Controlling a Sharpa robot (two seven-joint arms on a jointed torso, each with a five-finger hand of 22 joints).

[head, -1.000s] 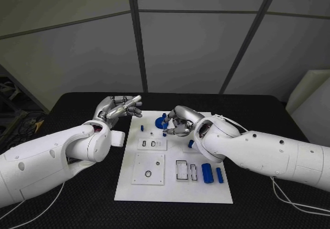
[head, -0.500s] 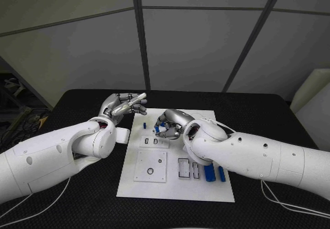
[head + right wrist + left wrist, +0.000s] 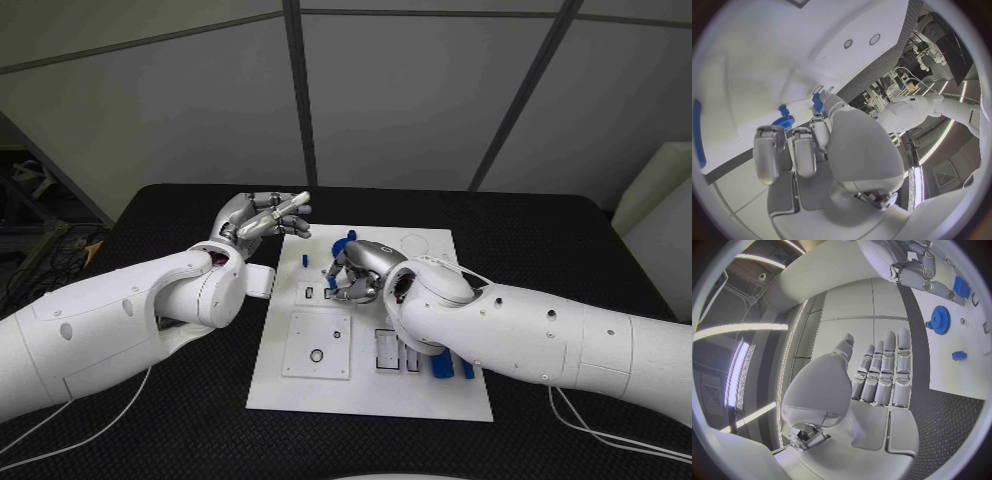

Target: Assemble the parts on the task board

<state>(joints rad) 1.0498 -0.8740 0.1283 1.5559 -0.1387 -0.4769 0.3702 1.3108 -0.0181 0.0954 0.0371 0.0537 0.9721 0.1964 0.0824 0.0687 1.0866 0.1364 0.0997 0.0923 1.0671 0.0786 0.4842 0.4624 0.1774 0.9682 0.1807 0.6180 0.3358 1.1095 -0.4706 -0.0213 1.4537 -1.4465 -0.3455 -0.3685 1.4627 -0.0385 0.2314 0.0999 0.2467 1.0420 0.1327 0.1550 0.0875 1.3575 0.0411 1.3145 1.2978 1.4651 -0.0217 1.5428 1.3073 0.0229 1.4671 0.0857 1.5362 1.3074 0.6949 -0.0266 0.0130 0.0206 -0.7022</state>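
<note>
The white task board (image 3: 368, 395) lies mid-table. My right hand (image 3: 364, 273) hovers low over its far half with its fingers curled. In the right wrist view a small blue part (image 3: 817, 102) sits at the thumb tip, apparently pinched against a finger. A blue gear (image 3: 343, 246) lies on the board just beyond that hand, free of the fingers; the left wrist view shows the gear (image 3: 940, 320) flat on the board. A small blue peg (image 3: 307, 258) stands to the gear's left. My left hand (image 3: 260, 218) is raised off the board's far left corner, with straight fingers and nothing in it.
Two blue bars (image 3: 437, 364) lie at the board's right side beside a slotted inset (image 3: 385, 352). A square white inset with a ring hole (image 3: 316, 350) sits at the near left. A white block (image 3: 261, 280) is fixed to my left wrist. Black table surrounds the board.
My right hand still holds the small blue part and has drawn back towards me. The left hand has hardly moved. The camera has shifted.
</note>
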